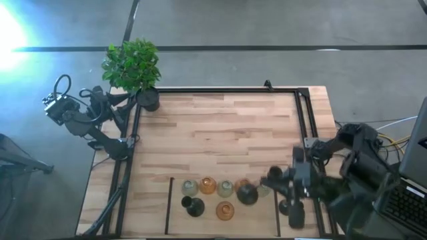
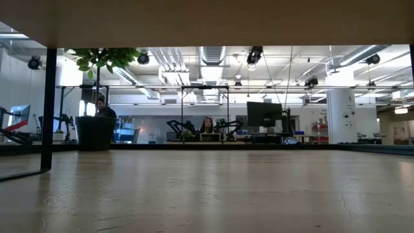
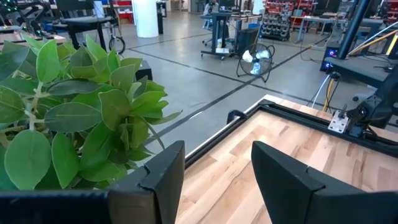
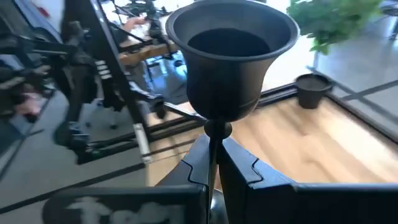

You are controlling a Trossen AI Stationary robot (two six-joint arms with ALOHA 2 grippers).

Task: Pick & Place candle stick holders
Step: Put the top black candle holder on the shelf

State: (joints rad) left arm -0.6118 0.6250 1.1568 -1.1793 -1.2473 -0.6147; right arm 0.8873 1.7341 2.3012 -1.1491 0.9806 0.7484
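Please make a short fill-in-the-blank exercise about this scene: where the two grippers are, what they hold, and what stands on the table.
1. The right gripper is shut on the thin stem of a ____ candle stick holder.
2. The left gripper is open and holds ____.
3. The potted plant stands at the table's far ____ corner in the high view.
4. The amber holder stands near the table's ____ edge.

Missing words: black; nothing; left; near
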